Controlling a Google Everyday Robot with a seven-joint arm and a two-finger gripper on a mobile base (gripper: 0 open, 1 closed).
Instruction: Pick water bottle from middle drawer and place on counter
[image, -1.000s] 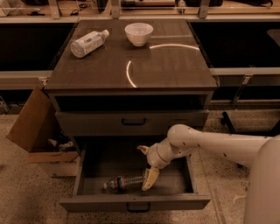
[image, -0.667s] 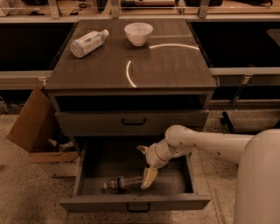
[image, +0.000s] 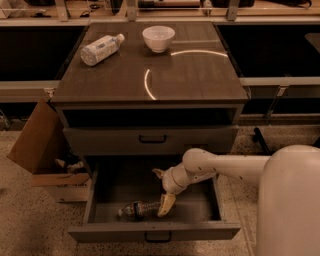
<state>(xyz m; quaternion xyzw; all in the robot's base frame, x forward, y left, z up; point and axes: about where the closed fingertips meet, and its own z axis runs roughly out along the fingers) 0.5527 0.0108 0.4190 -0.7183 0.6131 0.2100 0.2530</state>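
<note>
Speckled floor and dark shelving surround the grey cabinet (image: 105, 141), your reference for every entry below.

- Counter (image: 200, 75): top slab of the cabinet. It carries a larger pale bottle (image: 101, 48) lying on its side at the back left and a white bowl (image: 158, 38) at the back centre. The front and right of the slab are bare, so you have set-down room there.
- Closed drawer (image: 200, 140): just under the cabinet's top opening, handle centred. Leave it alone.
- Middle drawer (image: 150, 231): pulled fully out at the cabinet's foot, so its tray is reachable from above.
- Water bottle (image: 140, 209): on its side on the tray floor, near the front wall and left of centre, cap end pointing left. Lying flat, it likely needs a grasp across its body.
- Gripper (image: 160, 192): inside the drawer, reaching in from the cabinet's right on the pale arm (image: 225, 167). Its fingers are spread wide and hold nothing; one points to the back of the tray, the other angles down and meets the bottle's right end. You appear to be lining up the grasp, with nothing lifted yet.
- Cardboard box (image: 35, 145): on the floor at the cabinet's left, clear of your path.
</note>
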